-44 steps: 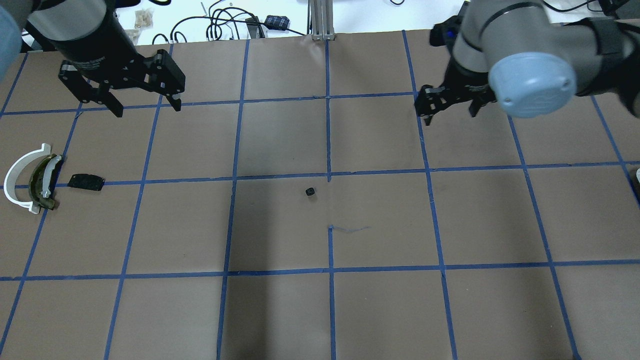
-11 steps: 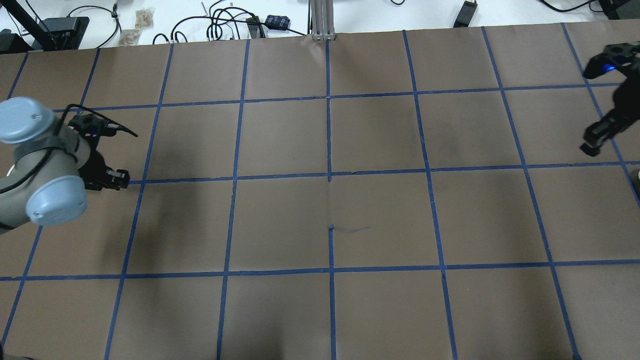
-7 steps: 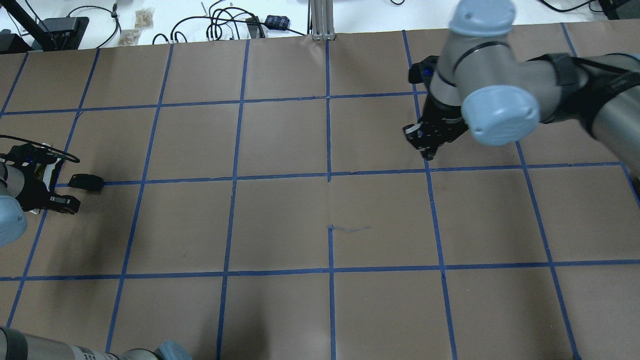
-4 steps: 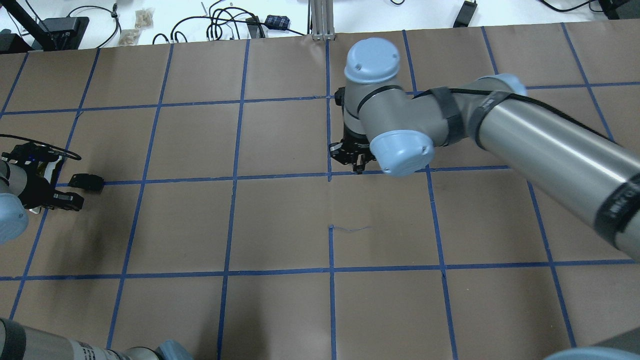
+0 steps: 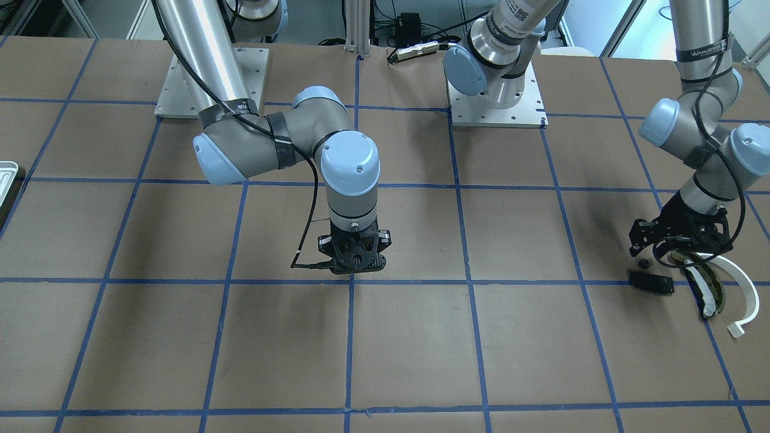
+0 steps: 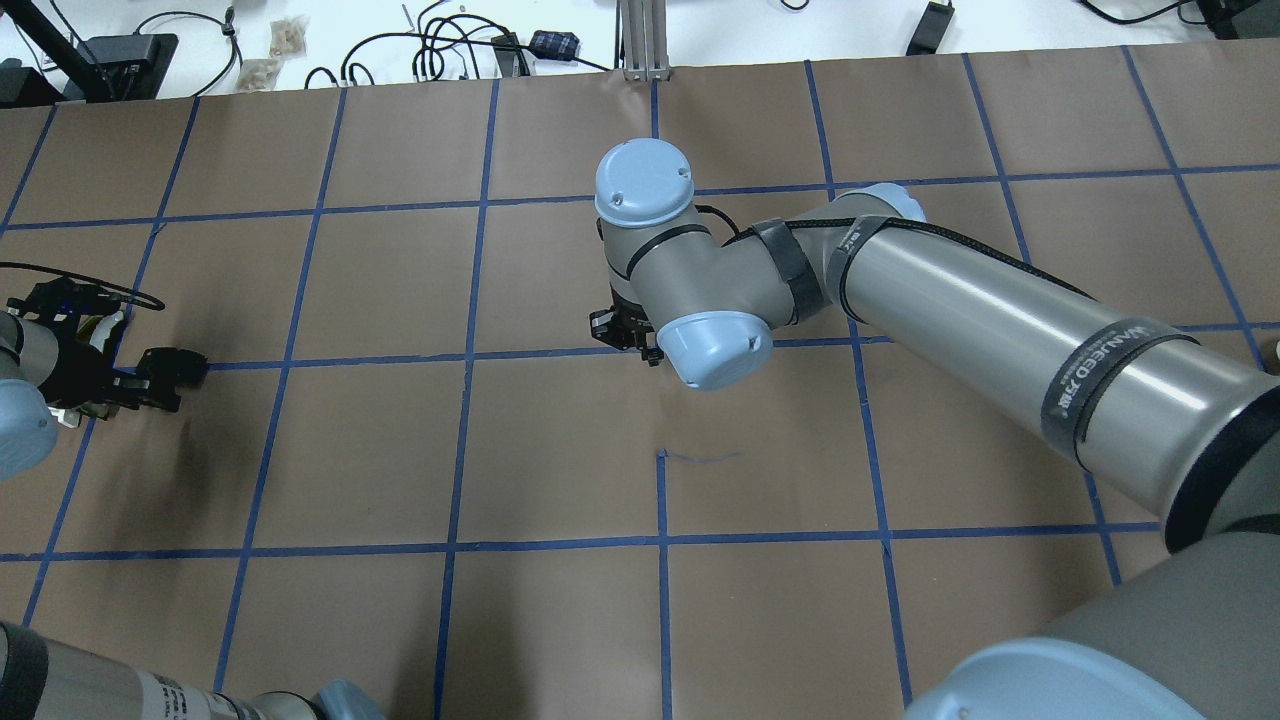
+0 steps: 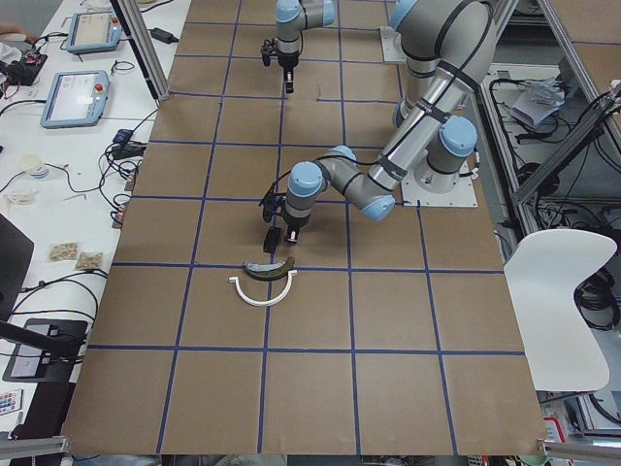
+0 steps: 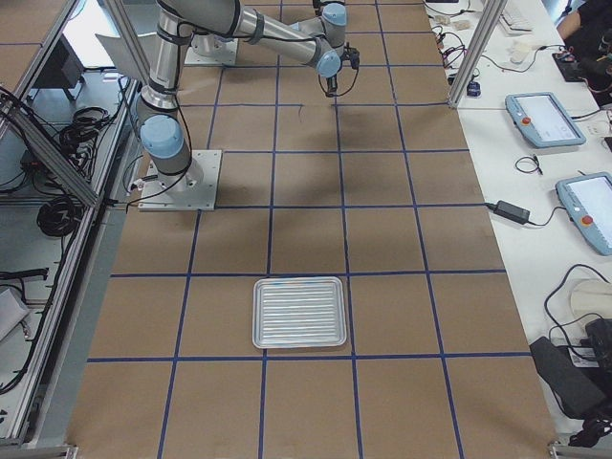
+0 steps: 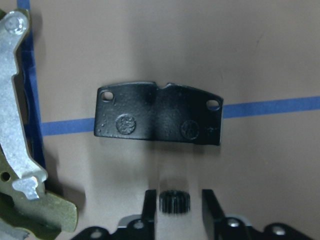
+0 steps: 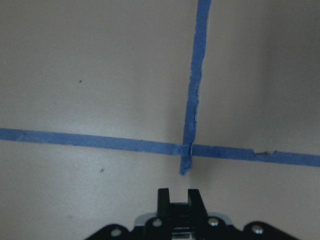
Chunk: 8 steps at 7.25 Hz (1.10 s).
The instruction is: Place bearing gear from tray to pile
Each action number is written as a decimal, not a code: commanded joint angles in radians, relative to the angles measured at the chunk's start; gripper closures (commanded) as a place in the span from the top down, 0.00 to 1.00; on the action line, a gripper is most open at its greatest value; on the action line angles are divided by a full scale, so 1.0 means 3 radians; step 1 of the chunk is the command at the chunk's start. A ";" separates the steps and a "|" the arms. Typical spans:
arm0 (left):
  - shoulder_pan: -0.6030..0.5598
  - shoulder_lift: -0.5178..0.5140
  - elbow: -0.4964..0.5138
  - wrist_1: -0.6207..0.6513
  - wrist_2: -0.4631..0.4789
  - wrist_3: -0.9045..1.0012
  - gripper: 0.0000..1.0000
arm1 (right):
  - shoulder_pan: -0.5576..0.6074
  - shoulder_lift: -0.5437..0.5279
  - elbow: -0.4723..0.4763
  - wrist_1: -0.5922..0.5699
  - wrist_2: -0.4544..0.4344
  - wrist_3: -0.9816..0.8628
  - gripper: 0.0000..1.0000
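table (image 6: 560,450): covered in brown paper, divided into squares by blue tape (image 6: 664,620) | far edge: black cables (image 6: 440,45) strewn over a white surface, aluminium post (image 6: 640,40) set upright beside them | side bench: two blue-framed tablets (image 8: 545,120) laid flat, black power adapter (image 8: 507,210) placed near them | white chair (image 7: 558,277): parked beside the table

We are seeing the small black bearing gear (image 9: 175,201) lying just beside the black plate (image 9: 157,120) of the pile (image 5: 708,293), the silvery tray (image 8: 298,313) sitting well apart.

Brown paper tabletop (image 6: 560,620), blue tape grid (image 6: 550,545); white chair (image 7: 558,277); cluttered white bench (image 7: 58,146).
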 commanded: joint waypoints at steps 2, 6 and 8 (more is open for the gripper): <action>-0.0207 0.0255 0.0095 -0.0360 0.0022 -0.0215 0.96 | -0.0072 -0.0185 -0.0031 0.0095 -0.0238 -0.0013 1.00; -0.1289 0.0506 0.0147 -0.0633 0.0006 -0.1709 0.96 | -0.0986 -0.1314 -0.0036 0.1146 -0.0189 -0.0758 1.00; -0.2209 0.0415 0.0289 -0.0623 -0.0019 -0.3113 0.97 | -0.1085 -0.1638 -0.0270 0.1765 0.0086 -0.0735 1.00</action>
